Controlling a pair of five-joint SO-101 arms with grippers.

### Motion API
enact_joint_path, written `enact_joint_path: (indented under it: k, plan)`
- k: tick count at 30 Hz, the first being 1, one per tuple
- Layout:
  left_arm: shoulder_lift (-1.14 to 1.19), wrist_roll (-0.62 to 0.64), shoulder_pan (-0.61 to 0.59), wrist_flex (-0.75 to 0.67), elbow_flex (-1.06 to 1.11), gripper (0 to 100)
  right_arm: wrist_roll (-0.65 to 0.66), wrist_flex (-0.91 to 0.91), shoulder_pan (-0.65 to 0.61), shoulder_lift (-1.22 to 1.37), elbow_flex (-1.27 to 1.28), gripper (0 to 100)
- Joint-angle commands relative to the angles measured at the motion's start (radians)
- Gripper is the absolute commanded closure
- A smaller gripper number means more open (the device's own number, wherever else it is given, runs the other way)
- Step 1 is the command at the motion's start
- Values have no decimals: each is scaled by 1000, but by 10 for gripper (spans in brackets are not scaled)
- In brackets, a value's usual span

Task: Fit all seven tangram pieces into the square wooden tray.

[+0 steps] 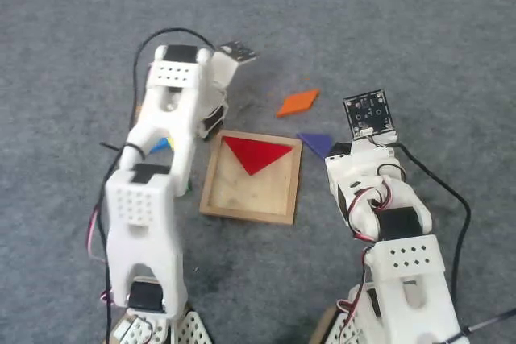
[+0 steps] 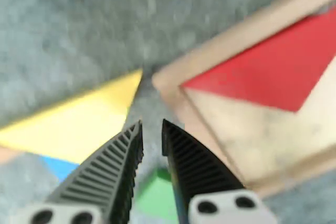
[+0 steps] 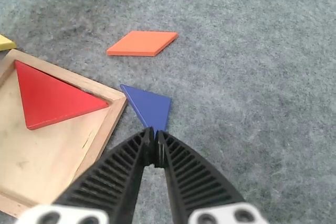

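Nearest, the two arms rise from the near edge of a grey carpeted surface (image 1: pixel 435 54), with the square wooden tray (image 1: pixel 246 213) lying flat between them. The tray's near half is bare wood. A red triangle (image 1: pixel 256 153) occupies its far half, the long edge set along the far rim and the apex pointing toward the near side. To the right, the right gripper (image 3: pixel 155 136) is clenched, fingertips pressed together. It hovers above the near corner of a blue triangle (image 3: pixel 149 107); it does not pinch that corner. This blue triangle lies on the carpet just beside the tray's far right corner, with its edge touching that corner. To the left, the left gripper (image 2: pixel 151 124) is released, its ribbed fingers (image 2: pixel 113 166) parted by a narrow gap and holding nothing, and it points at the carpet just outside the tray's far left corner. A green piece (image 2: pixel 157 195) lies beneath those fingers. A light blue piece (image 2: pixel 58 166) shows at the edge of a yellow triangle (image 2: pixel 79 119), whose tip comes close to the tray's far left corner without touching it. Farthest, an orange parallelogram (image 1: pixel 298 102) lies flat on the carpet beyond the blue triangle, apart from the tray and from both grippers.
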Motion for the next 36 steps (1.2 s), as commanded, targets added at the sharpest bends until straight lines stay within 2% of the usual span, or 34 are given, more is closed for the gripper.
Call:
enact_joint_path:
  k: [1, 3, 5, 10, 15, 17, 21, 25, 36]
  plan:
    - [-232, 21, -23, -83, 199, 945, 15, -21, -2, -18, -14, 992]
    - [-336, 63, -29, -144, 321, 942, 15, -21, -2, -18, -14, 992]
    - [-445, 183, -38, -207, 429, 937, 17, -21, -2, -18, -14, 992]
    - [-623, 738, -95, -262, 590, 863, 40, -21, -7, -18, -14, 992]
    - [-637, 1333, -126, -241, 608, 725, 43, -21, -7, -18, -14, 992]
    - [-637, 1470, -100, -233, 604, 675, 43, -19, -7, -18, -12, 992]
    - [-617, 1562, -84, -345, 618, 660, 46, -19, -7, -18, -11, 992]
    - [-511, 1606, -137, -423, 619, 659, 49, -21, -7, -18, -5, 992]
    - [-298, 1608, -199, -379, 481, 659, 49, -41, -7, -18, 2, 992]
